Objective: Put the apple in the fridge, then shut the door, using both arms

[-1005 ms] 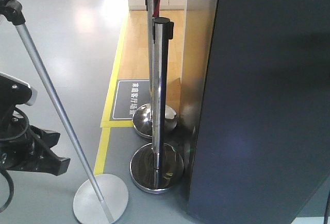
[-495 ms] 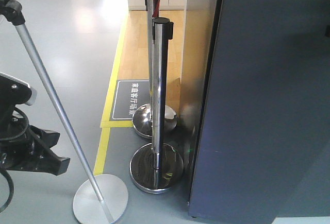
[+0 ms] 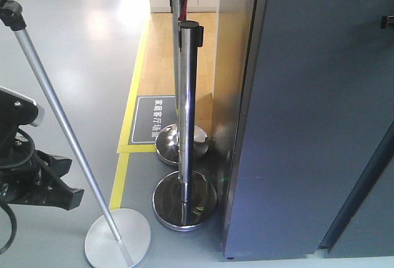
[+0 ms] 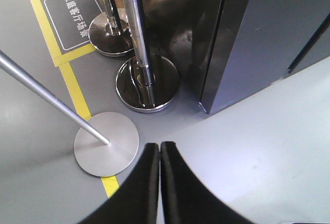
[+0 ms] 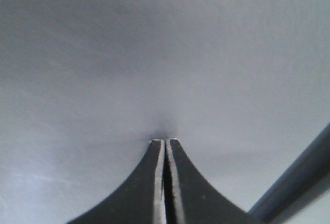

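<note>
Dark floor sign (image 3: 156,119) bears blurred white Chinese characters.

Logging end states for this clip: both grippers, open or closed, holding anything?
Left gripper: closed, empty, above the grey floor.
Right gripper: closed, empty, tips at the flat dark blue-grey door.

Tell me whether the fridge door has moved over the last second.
Yes. In the front view the door has swung: a dark edge has appeared at lower right.
</note>
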Robot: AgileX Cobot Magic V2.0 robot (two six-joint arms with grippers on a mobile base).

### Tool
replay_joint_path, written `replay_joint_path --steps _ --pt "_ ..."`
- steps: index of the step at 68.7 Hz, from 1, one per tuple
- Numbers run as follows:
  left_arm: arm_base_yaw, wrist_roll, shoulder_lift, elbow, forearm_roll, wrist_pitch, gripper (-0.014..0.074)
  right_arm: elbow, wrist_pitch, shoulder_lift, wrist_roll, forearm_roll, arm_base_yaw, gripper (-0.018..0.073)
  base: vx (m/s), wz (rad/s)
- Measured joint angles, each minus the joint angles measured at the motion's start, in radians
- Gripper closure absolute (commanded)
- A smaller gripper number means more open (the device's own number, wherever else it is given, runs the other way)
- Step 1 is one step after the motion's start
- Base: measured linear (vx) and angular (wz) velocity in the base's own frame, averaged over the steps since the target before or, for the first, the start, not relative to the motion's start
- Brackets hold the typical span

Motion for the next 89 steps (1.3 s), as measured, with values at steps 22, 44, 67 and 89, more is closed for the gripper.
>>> replay_joint_path --steps 22,44,67,89 --pt "0.000 0.000 0.000 0.000 0.000 0.000 0.0603 0.020 0.087 -0.009 0.006 0.073 0.017 0.0562 -0.01 -0.03" --pt "0.000 0.000 0.000 0.000 0.000 0.000 0.0603 0.368 -0.021 -0.279 -0.016 0.028 0.172 0.0562 0.00 0.00" --pt "0.000 0.000 0.000 0.000 0.000 0.000 0.0603 0.663 0.004 -0.543 0.128 -0.097 0.336 0.0562 0.00 0.00" --pt "0.000 0.000 0.000 0.000 0.000 0.000 0.0603 0.877 0.223 -0.846 0.464 -0.451 0.337 0.0562 0.00 0.00"
